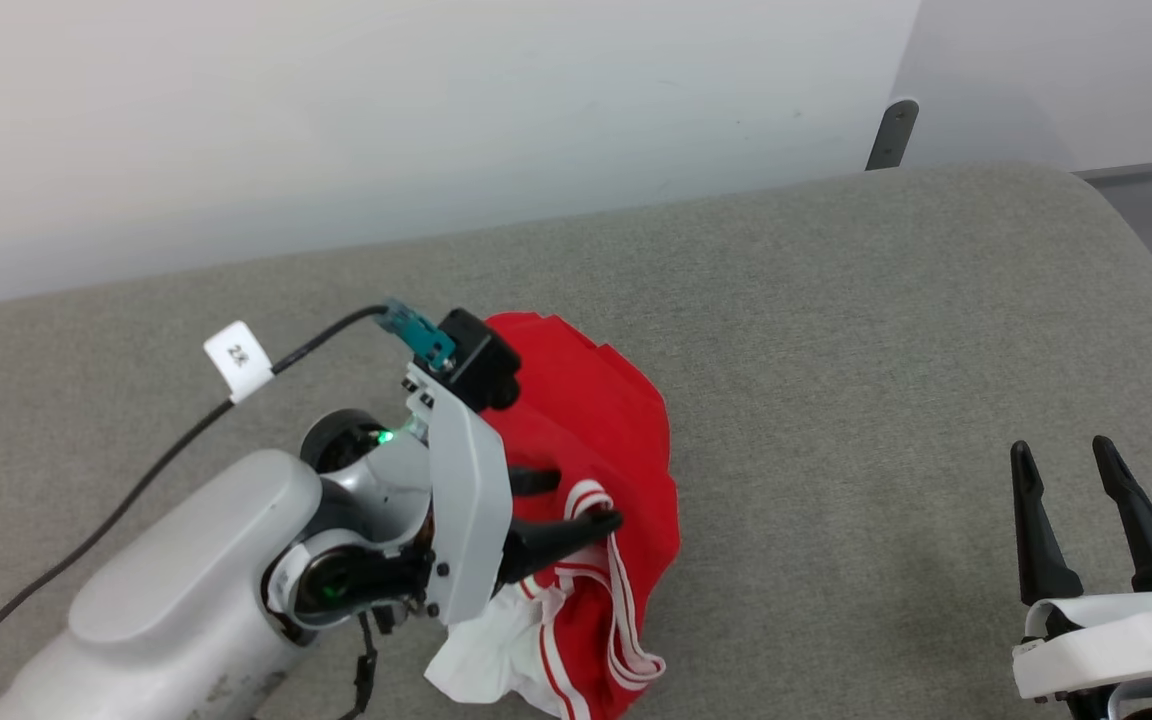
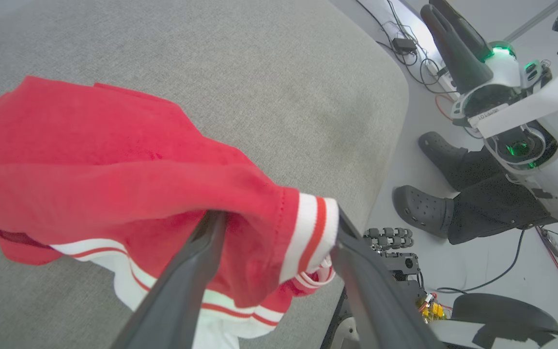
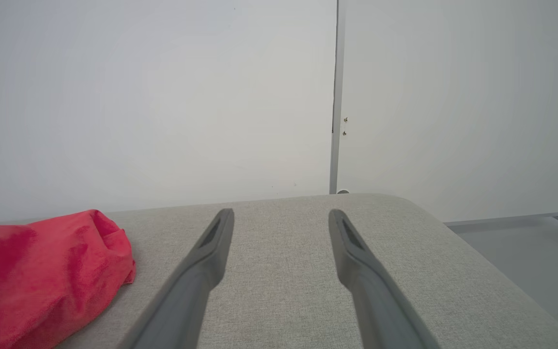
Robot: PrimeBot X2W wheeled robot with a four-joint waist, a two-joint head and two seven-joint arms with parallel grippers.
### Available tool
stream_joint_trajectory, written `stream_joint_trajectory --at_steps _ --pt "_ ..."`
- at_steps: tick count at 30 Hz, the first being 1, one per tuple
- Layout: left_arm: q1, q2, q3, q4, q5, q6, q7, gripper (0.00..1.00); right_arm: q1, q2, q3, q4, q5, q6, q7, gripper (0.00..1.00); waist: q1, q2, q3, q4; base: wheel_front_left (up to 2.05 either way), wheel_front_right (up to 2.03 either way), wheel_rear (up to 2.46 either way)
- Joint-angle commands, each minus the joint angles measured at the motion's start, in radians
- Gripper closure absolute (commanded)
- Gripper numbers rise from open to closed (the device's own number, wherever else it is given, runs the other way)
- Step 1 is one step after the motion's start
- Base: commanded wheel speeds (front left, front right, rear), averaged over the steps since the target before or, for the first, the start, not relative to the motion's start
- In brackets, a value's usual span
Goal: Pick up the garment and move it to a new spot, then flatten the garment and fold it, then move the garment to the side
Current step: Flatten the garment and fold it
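The garment [image 1: 596, 440] lies crumpled in a heap on the grey padded surface [image 1: 836, 350], red with white and red striped trim and a white sleeve at its near end. My left gripper [image 1: 581, 500] reaches into the heap from the left, open. In the left wrist view the striped hem of the garment [image 2: 114, 160] drapes over and between the spread fingers of my left gripper [image 2: 279, 218]. My right gripper [image 1: 1061, 450] hovers open at the lower right, well clear of the cloth. In the right wrist view the garment [image 3: 41, 271] sits left of my right gripper [image 3: 281, 213].
A black cable with a white tag [image 1: 236, 357] trails across the surface to my left wrist. The surface's rounded edge [image 2: 385, 160] drops to a floor with wires and a person's feet in dark clogs [image 2: 424, 208]. A pale wall [image 1: 436, 120] stands behind.
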Motion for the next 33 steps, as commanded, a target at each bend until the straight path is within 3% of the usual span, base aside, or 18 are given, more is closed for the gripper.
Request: stream_joint_trajectory --at_steps 1,10,33 --pt "0.002 0.001 -0.002 -0.002 0.000 -0.003 0.002 0.00 0.004 -0.004 -0.002 -0.003 -0.009 0.000 -0.005 0.00 0.0000 0.0000 0.000 0.000 0.00 0.00 0.00" --pt "0.013 0.047 -0.066 -0.031 -0.005 0.050 0.141 0.00 0.009 0.003 -0.001 -0.005 -0.013 0.000 -0.005 0.00 0.0000 0.0000 0.003 0.000 0.00 0.00 0.00" --pt "-0.018 0.112 -0.146 -0.173 0.018 0.157 0.343 0.00 -0.006 0.015 -0.001 0.003 -0.011 0.000 -0.005 0.00 0.0000 0.0000 0.016 -0.005 0.00 0.00 0.00"
